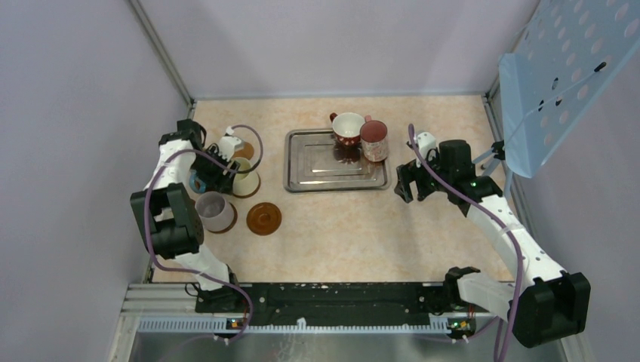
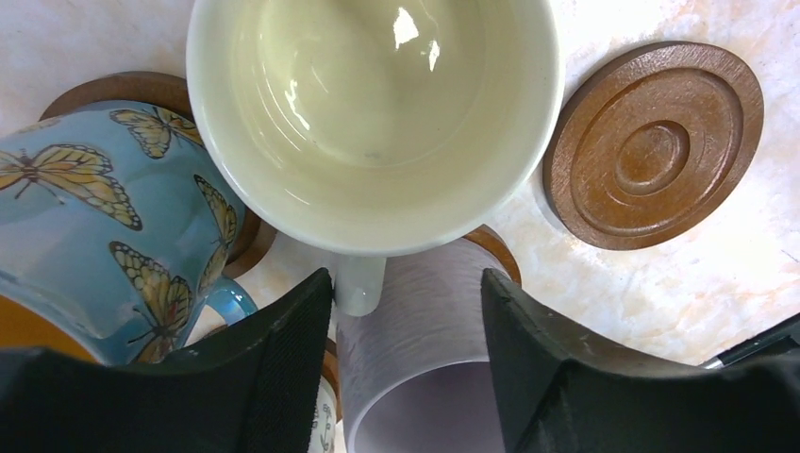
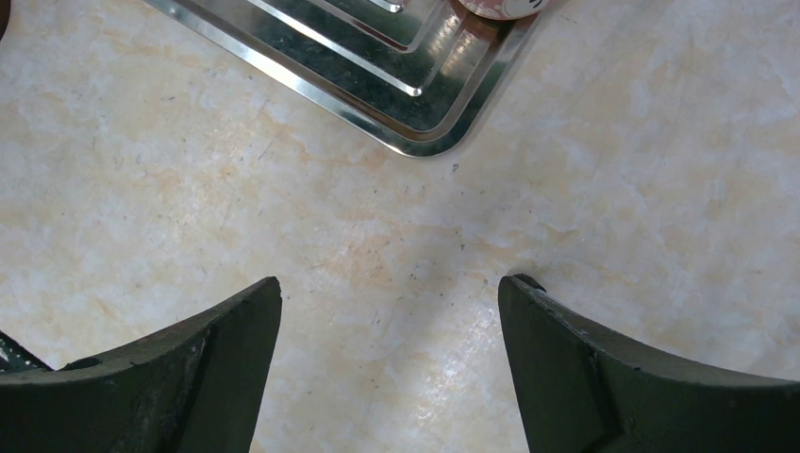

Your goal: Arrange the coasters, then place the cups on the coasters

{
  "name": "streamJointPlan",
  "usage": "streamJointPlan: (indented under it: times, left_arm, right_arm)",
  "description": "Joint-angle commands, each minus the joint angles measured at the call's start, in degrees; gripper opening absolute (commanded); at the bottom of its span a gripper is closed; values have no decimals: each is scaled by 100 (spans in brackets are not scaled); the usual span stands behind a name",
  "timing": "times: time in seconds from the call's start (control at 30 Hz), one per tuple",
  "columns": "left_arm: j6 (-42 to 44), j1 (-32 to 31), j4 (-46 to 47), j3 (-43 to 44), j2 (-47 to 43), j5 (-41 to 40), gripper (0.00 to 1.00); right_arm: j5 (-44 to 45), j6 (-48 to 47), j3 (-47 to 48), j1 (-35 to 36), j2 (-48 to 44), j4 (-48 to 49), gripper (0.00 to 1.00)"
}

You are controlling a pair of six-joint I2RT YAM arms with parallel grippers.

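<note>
My left gripper (image 2: pixel 408 278) hangs open among the cups at the table's left (image 1: pixel 219 177). The cream cup (image 2: pixel 377 123) is just ahead, its handle (image 2: pixel 360 283) against the inner side of the left finger (image 2: pixel 283 349); the right finger stands clear. The lilac cup (image 2: pixel 415 321) stands on a coaster (image 1: pixel 215 213) below the jaws. The blue butterfly cup (image 2: pixel 113 226) sits on a coaster to the left. One empty coaster (image 2: pixel 653 143) lies at the right (image 1: pixel 263 218). My right gripper (image 3: pixel 389 283) is open over bare table (image 1: pixel 407 185). The red cup (image 1: pixel 349 127) and the maroon-pink cup (image 1: pixel 373 141) stand on the steel tray (image 1: pixel 317 177).
A sliver of a white patterned cup (image 2: pixel 319 425) shows under the left finger. Another brown coaster (image 1: pixel 243 151) peeks out behind the left wrist. The tray's near right corner (image 3: pixel 425 142) lies just ahead of the right gripper. A blue perforated panel (image 1: pixel 566 68) leans at the right wall.
</note>
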Motion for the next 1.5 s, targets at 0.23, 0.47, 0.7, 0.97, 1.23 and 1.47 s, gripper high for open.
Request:
streamJointPlan:
  times: [0.23, 0.47, 0.7, 0.97, 1.23, 1.47]
  left_arm:
    - [-147, -47, -304, 17, -143, 286, 74]
    - [-363, -154, -490, 1335, -212, 594, 93]
    - [-708, -1180, -566, 3167, 457, 891, 99]
    - [376, -2439, -281, 4342, 1897, 1763, 99]
    - [-1358, -2938, 1613, 4364, 2784, 1594, 94]
    - [-2075, -2880, 1826, 4812, 3101, 1336, 96]
  right_arm:
    - [-39, -63, 100, -42, 15, 178, 84]
    - [-39, -53, 243, -40, 43, 155, 84]
    - [-134, 43, 615, -47, 360, 290, 84]
    - [-472, -426, 977, -45, 794, 84, 83]
    - [105, -1230, 601, 828, 1074, 461, 79]
    - [-29, -2187, 697, 1691, 2051, 1056, 75]
